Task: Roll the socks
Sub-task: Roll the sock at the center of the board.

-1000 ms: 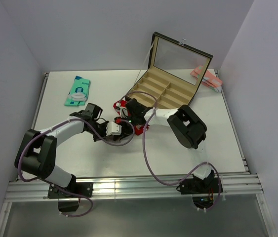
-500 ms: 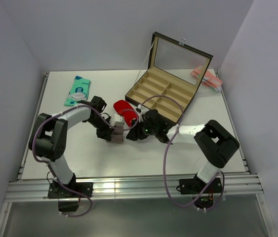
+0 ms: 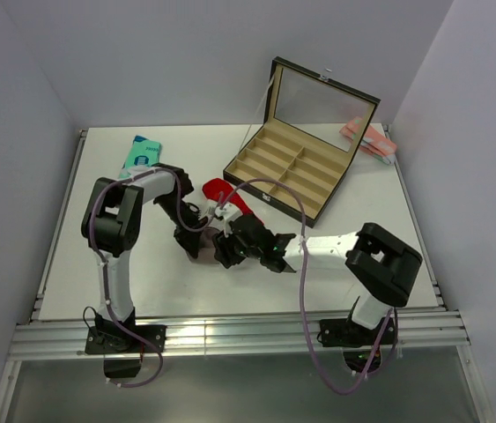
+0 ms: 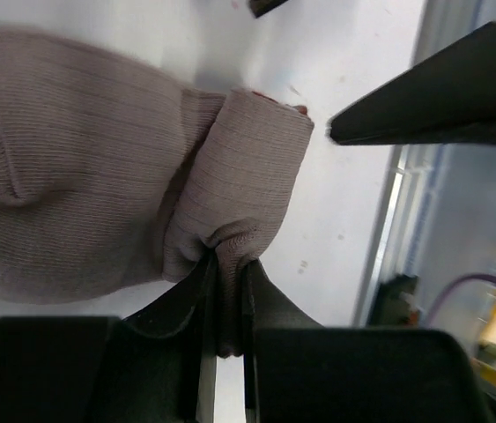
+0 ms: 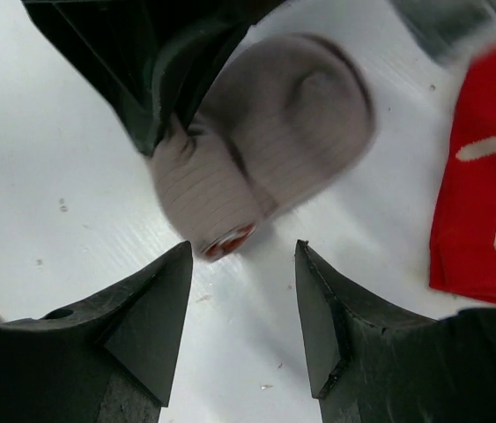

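One red sock (image 3: 219,191) with a white emblem lies flat on the table mid-left; it also shows in the right wrist view (image 5: 485,194). My left gripper (image 4: 225,264) is shut on the edge of a grey-beige ribbed fabric roll (image 4: 239,185) that shows red at its end (image 5: 226,241). The roll lies on the table near the red sock, mostly hidden in the top view by both grippers. My right gripper (image 5: 243,264) is open and empty. It hovers just in front of the roll's red end, with its jaws apart from it. In the top view the left gripper (image 3: 196,238) and right gripper (image 3: 227,250) meet there.
An open wooden box (image 3: 290,167) with several compartments and a raised glass lid stands at the back right. A teal sock (image 3: 139,152) lies at the back left. A pale pink bundle (image 3: 367,138) lies at the far right by the wall.
Both grippers have moved only a little with the roll. The left arm has turned its wrist. The right gripper has drawn back off the red sock.
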You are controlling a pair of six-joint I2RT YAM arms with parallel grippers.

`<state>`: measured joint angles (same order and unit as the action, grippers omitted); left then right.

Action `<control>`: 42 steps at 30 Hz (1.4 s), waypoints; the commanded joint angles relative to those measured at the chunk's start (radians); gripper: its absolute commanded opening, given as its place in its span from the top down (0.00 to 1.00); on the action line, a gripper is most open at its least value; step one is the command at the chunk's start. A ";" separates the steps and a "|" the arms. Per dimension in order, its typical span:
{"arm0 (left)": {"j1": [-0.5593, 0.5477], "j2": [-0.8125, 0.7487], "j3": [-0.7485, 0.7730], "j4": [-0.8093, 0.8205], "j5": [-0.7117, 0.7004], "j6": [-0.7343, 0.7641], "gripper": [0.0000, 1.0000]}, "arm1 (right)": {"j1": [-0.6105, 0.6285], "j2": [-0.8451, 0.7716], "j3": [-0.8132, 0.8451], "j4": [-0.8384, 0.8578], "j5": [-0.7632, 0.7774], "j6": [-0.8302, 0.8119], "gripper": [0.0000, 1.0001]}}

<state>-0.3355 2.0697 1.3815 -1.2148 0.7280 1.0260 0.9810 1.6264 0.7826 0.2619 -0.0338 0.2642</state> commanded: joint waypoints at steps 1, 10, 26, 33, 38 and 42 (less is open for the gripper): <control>-0.005 0.115 0.028 -0.113 -0.104 0.014 1.00 | 0.059 0.027 0.127 -0.009 0.055 -0.180 0.42; 0.001 0.179 0.080 -0.154 -0.118 0.000 1.00 | 0.174 0.127 0.251 -0.128 0.104 -0.298 0.40; 0.001 0.173 0.087 -0.135 -0.127 -0.050 1.00 | 0.245 0.230 0.293 -0.144 0.176 -0.321 0.41; 0.001 0.170 0.076 -0.129 -0.131 -0.053 1.00 | 0.257 0.268 0.273 -0.125 0.278 -0.341 0.42; 0.001 0.175 0.082 -0.141 -0.128 -0.046 1.00 | 0.269 0.306 0.273 -0.131 0.325 -0.358 0.46; 0.001 0.173 0.100 -0.152 -0.116 -0.043 0.98 | 0.274 0.325 0.267 -0.124 0.333 -0.352 0.52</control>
<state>-0.3298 2.2173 1.4647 -1.4483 0.6910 0.9516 1.2503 1.9087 1.0470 0.1535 0.2707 -0.0875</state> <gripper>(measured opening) 0.153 0.496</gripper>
